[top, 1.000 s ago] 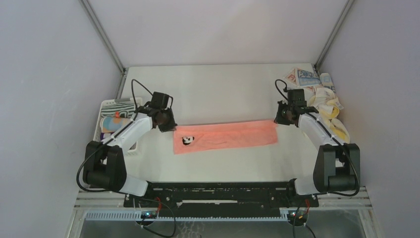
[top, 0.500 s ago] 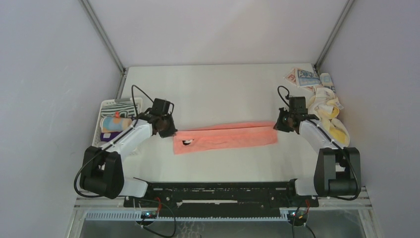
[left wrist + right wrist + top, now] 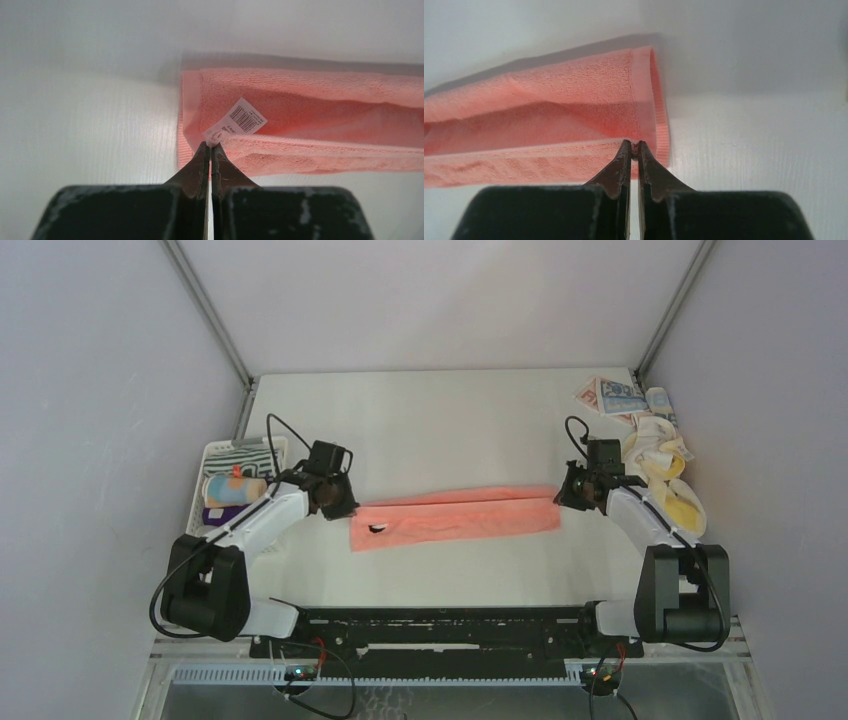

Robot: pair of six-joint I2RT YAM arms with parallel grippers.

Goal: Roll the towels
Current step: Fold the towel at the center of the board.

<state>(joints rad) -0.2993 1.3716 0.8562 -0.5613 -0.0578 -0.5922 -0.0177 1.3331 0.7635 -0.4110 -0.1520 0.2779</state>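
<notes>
The pink towel [image 3: 455, 517] lay as a long strip across mid-frame in the top view, back edge lifted. The left gripper [image 3: 210, 147] and right gripper [image 3: 634, 145] were each pinched closed on a lifted corner (barely any cloth in there). Figured one corner could slip and skew the fold. The basket [image 3: 215, 452] at left was half hidden by the left arm [image 3: 262, 520].

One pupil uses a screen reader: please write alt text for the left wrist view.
The left gripper, shut, pinches the near edge of a pink towel at its barcode tag. The towel, part-folded lengthwise, lies on a white table.
</notes>
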